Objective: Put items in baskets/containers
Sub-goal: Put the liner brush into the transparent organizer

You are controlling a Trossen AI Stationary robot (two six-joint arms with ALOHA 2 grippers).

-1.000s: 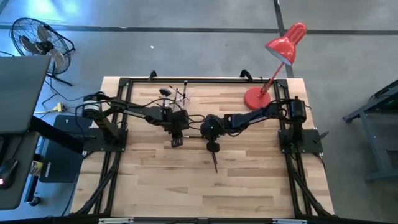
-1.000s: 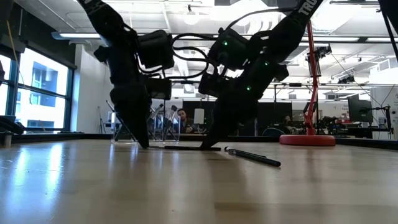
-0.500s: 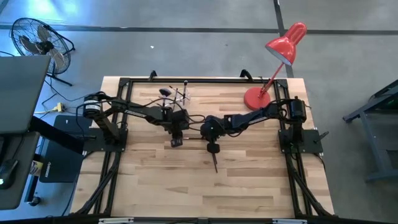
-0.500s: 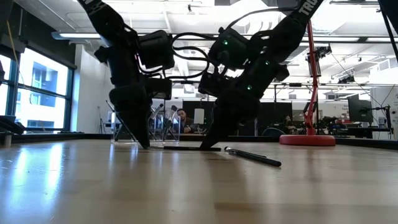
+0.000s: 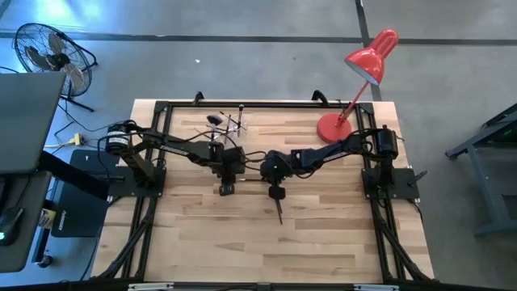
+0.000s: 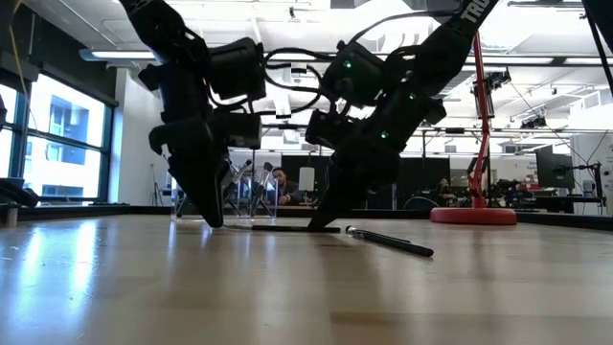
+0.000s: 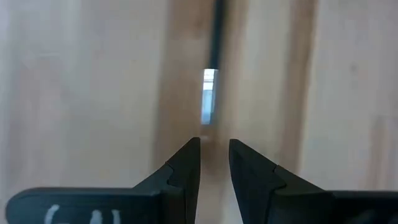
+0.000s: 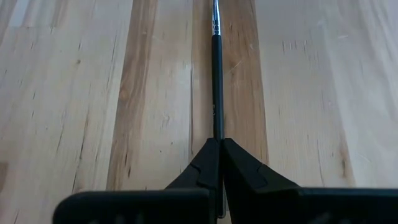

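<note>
Table [image 5: 323, 234] of pale wood planks lies bare across its near half, with a black frame along its edges; both grippers work near the middle, close to each other; a red desk lamp [image 5: 355, 89] stands at the far right corner, well apart from them; a clear cup-like holder [image 6: 251, 199] sits near the far edge on the left arm's side, with several slim brushes standing in it

Left gripper [image 7: 214, 146] points down at the wood, its dark fingers [image 7: 186, 163] set a small way apart with nothing between them; just beyond their tips lies a thin dark brush [image 7: 214, 37] with a shiny metal band, in line with the gap but not touched

Right gripper [image 8: 219, 144] is closed tight, its fingers pressed together on the near end of a slim black-handled brush [image 8: 217, 81] lying flat along the grain; whether they pinch it or only rest on it cannot be told; in the low view this brush lies between the two grippers' tips

Another dark brush [image 6: 388, 241] lies loose on the table, near the right gripper, on the side away from the left gripper
</note>
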